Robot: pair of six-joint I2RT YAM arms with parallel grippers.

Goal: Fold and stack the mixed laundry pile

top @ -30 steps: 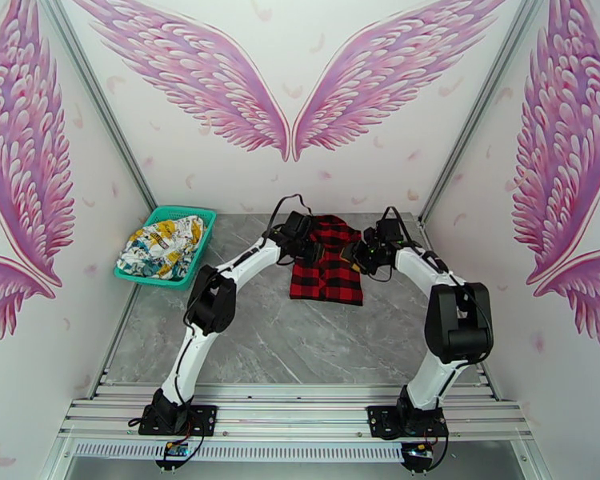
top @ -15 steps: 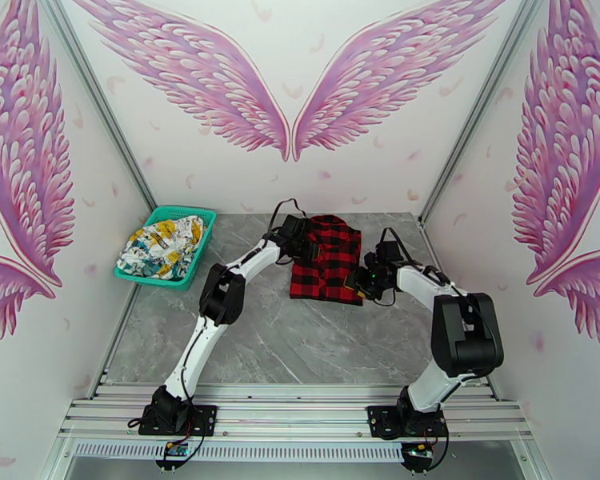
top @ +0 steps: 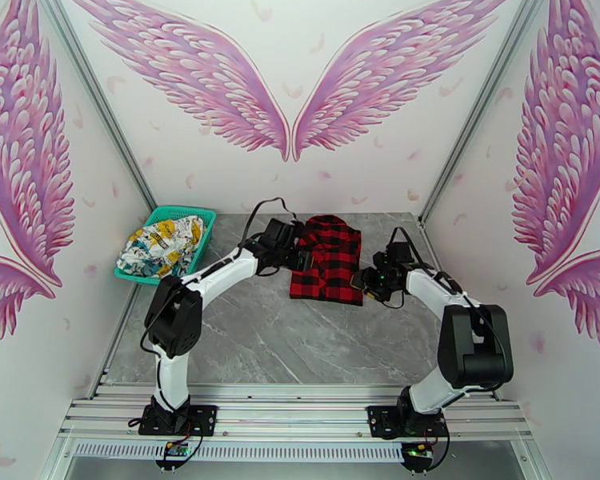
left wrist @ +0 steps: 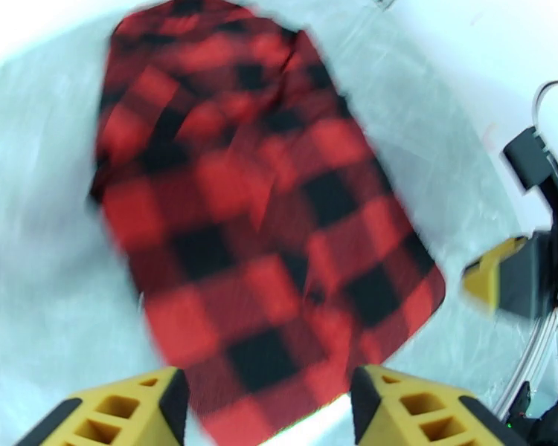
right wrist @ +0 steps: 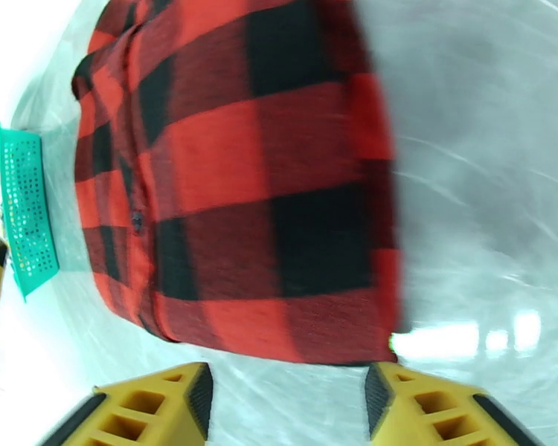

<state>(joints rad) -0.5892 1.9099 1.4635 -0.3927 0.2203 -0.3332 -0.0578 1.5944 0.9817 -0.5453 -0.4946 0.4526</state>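
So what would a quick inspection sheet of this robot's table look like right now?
surface: grey marbled table.
job's things: plaid garment lying flat at the far middle; printed white garment bunched in the teal basket, far left.
clutter: nothing seen.
grippers: left gripper open at the plaid's left edge; right gripper open at its right edge; neither holds anything.
cables: black cables loop over both wrists.
surroundings: white walls painted with pink wings.
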